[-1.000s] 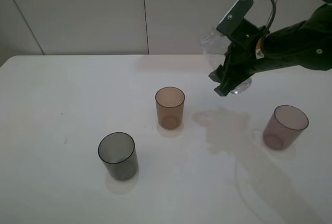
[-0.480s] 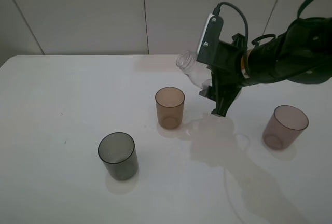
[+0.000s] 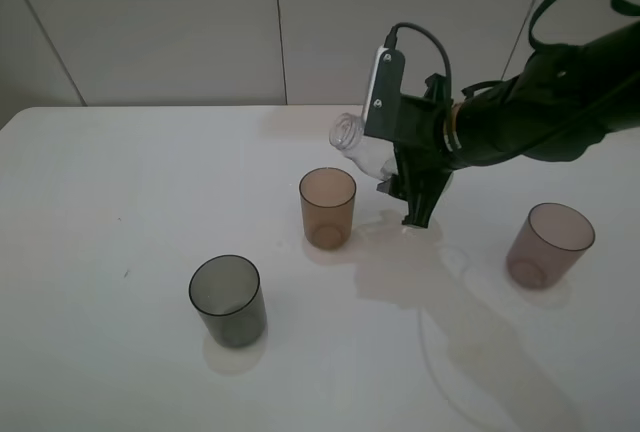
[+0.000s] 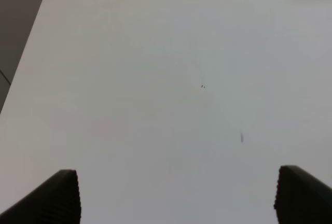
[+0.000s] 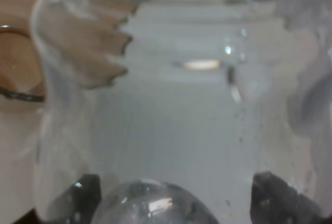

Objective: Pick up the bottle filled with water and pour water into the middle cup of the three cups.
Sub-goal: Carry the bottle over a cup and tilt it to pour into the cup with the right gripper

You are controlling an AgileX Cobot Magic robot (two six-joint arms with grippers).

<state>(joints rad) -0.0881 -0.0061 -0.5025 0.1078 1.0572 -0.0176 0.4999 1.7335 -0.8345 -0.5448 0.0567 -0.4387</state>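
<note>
The clear bottle (image 3: 368,155) hangs tilted in the air, its open mouth pointing left and sitting just above and right of the amber middle cup (image 3: 327,208). My right gripper (image 3: 398,178) is shut on the bottle's body. Up close in the right wrist view the bottle (image 5: 176,120) fills the frame between the dark fingertips (image 5: 78,198), with the amber cup (image 5: 18,53) showing past its neck. Whether water is flowing I cannot tell. The dark grey cup (image 3: 228,300) stands front left and the mauve-pink cup (image 3: 548,244) to the right. My left gripper (image 4: 184,198) is open over bare table.
The white table (image 3: 120,192) meets a pale panelled wall (image 3: 180,22) at the back. A black cable (image 3: 425,37) loops above the right wrist. In the left wrist view the table's corner and edge (image 4: 44,6) are close by.
The right arm has swung left with the bottle and tipped it further, bringing its mouth from behind the table's right side to just above the amber cup. The cups have not moved.
</note>
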